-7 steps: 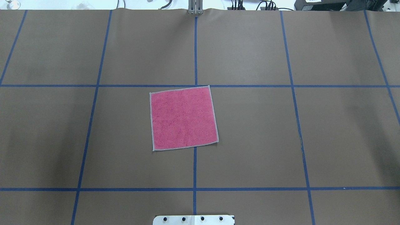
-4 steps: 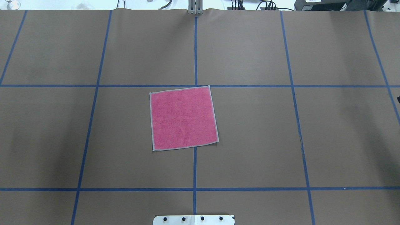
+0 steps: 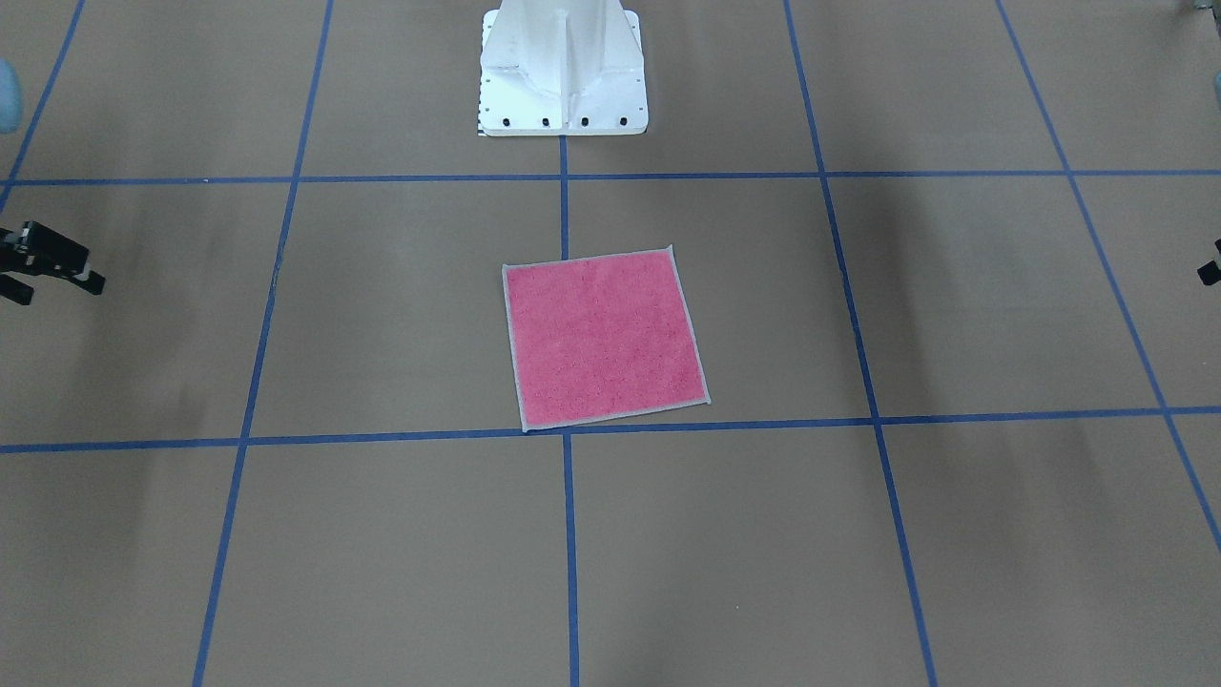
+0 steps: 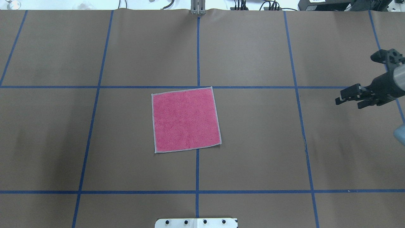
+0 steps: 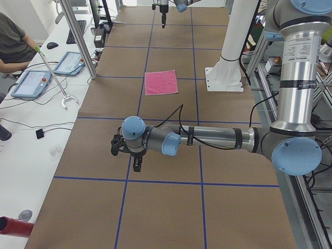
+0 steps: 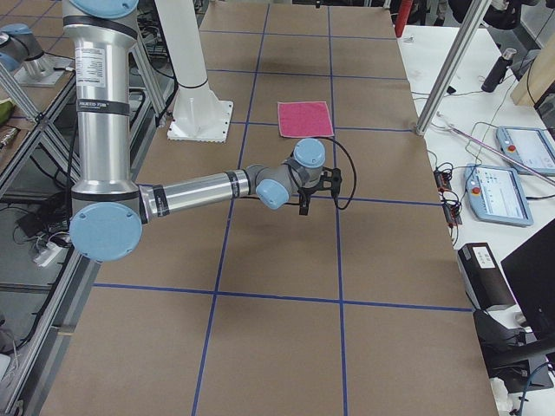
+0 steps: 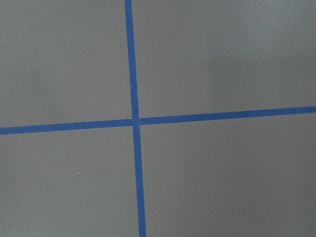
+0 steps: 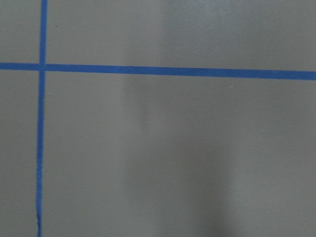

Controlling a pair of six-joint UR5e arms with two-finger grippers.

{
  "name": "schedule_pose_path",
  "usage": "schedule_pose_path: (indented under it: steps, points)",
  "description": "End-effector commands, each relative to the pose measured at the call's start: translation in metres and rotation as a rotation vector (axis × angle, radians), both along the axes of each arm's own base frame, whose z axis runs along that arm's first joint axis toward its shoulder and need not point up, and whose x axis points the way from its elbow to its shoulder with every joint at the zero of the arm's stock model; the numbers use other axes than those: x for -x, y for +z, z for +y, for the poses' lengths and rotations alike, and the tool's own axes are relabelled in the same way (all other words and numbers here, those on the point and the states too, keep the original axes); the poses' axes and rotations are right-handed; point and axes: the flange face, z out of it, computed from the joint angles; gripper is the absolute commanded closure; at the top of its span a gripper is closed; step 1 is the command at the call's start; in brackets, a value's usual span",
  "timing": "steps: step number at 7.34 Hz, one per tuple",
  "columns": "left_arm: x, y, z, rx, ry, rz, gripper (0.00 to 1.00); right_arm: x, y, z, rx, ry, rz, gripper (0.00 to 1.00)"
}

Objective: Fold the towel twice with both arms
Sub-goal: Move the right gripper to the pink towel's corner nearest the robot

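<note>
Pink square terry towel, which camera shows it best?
Overhead exterior: the pink square terry towel lies flat, whole and large. Front-facing shows it similarly well; both side views show it small and far; the wrist cameras show only brown paper and blue tape.

The towel point(image 4: 186, 119) lies on the worktop point(image 4: 253, 152) before the pedestal point(image 3: 563, 67), the right tool point(image 4: 348, 100) well off to its right

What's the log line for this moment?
folds: none | towel: flat, pink up, untouched | right gripper: open, away from towel | left gripper: open, away from towel
</note>
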Motion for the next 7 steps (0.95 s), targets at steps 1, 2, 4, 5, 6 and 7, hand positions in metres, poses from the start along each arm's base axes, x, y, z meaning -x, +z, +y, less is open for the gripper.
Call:
schedule_pose_path:
  steps: [1, 2, 4, 5, 6, 7]
  points:
    - [-0.009, -0.002, 0.000, 0.023, -0.012, 0.008, 0.00, 0.115, -0.074, 0.012, 0.119, 0.087, -0.047, 0.00]
    - [-0.010, -0.001, 0.000, 0.027, -0.011, 0.005, 0.00, 0.168, -0.108, 0.029, 0.179, 0.148, -0.068, 0.00]
    - [-0.016, 0.001, 0.000, 0.028, 0.001, -0.001, 0.00, 0.254, -0.167, 0.073, 0.218, 0.237, -0.116, 0.01]
    - [-0.017, 0.002, 0.001, 0.030, 0.002, -0.002, 0.00, 0.278, -0.186, 0.089, 0.229, 0.236, -0.125, 0.01]
    - [-0.018, 0.005, 0.001, 0.036, 0.004, -0.001, 0.00, 0.303, -0.210, 0.102, 0.227, 0.253, -0.102, 0.01]
    - [-0.018, 0.006, 0.001, 0.038, 0.005, 0.000, 0.00, 0.320, -0.217, 0.113, 0.201, 0.282, -0.067, 0.03]
